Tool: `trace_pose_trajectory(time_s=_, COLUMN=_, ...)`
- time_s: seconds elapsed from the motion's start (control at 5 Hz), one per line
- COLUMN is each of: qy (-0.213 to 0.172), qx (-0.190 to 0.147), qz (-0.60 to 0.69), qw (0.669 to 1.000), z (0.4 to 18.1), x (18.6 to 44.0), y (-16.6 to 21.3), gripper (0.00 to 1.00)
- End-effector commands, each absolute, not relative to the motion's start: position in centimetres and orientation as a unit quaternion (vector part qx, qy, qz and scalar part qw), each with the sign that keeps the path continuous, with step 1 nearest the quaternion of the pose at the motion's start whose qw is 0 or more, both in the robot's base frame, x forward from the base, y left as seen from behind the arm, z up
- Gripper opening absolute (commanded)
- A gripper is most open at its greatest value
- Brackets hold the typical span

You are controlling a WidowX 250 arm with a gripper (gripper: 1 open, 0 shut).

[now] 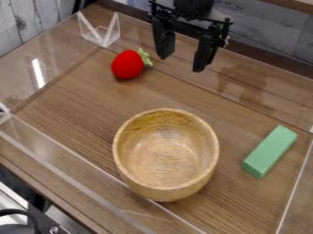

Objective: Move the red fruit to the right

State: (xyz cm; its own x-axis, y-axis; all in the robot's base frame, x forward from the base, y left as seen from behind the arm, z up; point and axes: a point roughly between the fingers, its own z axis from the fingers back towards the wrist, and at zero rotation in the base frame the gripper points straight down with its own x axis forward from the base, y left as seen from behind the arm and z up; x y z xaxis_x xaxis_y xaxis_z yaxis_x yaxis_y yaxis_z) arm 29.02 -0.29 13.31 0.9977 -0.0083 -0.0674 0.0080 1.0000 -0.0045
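Observation:
The red fruit [128, 64], a small strawberry-like toy with a green leafy top, lies on the wooden table at the upper left. My black gripper [181, 57] hangs just to its right and slightly behind it, fingers pointing down. Its jaws stand wide apart with nothing between them. A small gap separates the left finger [160, 44] from the fruit's leafy end.
A wooden bowl [167, 153] sits in the front middle. A green rectangular block [270, 151] lies at the right, near the clear wall. Transparent low walls [37, 73] enclose the table, and a clear folded piece [98, 29] stands at the back left.

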Motion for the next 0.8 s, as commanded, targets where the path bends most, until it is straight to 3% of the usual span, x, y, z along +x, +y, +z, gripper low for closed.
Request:
trace_pose_trajectory(time_s=0.0, qy=0.033, qx=0.0, qz=-0.011, qw=0.999, z=12.2, x=29.7, y=0.6, gripper=1.0)
trace_pose_trajectory(time_s=0.2, qy=0.019, qx=0.005, qz=-0.024, qw=1.0, z=10.9, x=30.2, y=3.1, gripper=1.0)
trace_pose_trajectory(time_s=0.6, qy=-0.033, qx=0.014, qz=-0.025, qw=0.999, z=10.2, x=30.7, y=9.4, gripper=1.0)
